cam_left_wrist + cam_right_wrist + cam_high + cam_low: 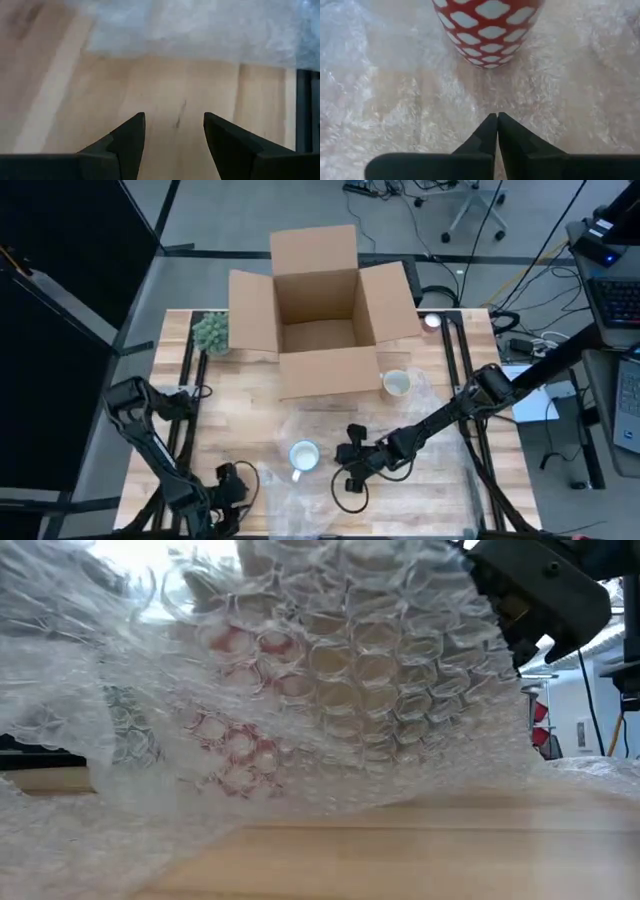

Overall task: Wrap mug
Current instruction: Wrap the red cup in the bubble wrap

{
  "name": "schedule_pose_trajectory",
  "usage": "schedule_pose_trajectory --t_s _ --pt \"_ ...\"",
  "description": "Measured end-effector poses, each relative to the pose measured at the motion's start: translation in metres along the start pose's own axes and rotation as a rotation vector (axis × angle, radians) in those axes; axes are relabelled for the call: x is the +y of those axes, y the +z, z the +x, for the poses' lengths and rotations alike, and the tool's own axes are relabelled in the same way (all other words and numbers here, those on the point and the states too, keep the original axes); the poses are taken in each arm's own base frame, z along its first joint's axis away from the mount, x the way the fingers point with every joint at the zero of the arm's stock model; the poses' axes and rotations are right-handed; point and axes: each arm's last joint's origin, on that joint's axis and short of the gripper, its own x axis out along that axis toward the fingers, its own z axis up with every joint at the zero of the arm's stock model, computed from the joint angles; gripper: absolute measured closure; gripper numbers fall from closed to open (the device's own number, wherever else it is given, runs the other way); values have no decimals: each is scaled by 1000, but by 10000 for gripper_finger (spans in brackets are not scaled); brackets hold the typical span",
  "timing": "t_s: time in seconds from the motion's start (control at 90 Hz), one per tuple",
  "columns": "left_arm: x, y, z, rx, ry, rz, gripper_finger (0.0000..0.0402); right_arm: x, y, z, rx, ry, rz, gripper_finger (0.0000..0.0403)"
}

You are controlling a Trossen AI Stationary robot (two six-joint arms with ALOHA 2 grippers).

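Wooden table [250, 430], butcher-block top, grey floor around it with cables and an office chair base at the far side. Open cardboard box [322, 315] sits at the table's far centre, flaps spread. Small green plant [211, 333] just left of the box. Clear bubble wrap sheet [400, 450] spread over the near centre and right of the table; in the low view it fills most of the frame, bunched up close to the lens.

Two mugs: a pale mug [397, 384] on the wrap near the box's front right corner, and the red-and-white patterned mug [486, 31] upright on the wrap near table centre, white inside from above.

Right gripper [352, 465] is on the wrap just right of the patterned mug, jaws pressed together, fingertips low on the sheet; whether they pinch the wrap I cannot tell. Mug stands just ahead of the tips, not touching.

Left gripper [174, 127] at the near left edge, jaws spread, nothing between them, bare wood below, wrap edge ahead.
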Motion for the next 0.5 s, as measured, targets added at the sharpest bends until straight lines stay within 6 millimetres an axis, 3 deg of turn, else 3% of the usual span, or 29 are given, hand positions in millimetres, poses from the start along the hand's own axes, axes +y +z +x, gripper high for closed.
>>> schedule_pose_trajectory --t_s 0.2,0.5 --pt "-1 11 18 -35 -12 -29 214 -1 0 0 -1 -8 -5 403" --pt "-2 14 21 -66 -20 -28 214 -2 1 0 -10 -26 -5 403"
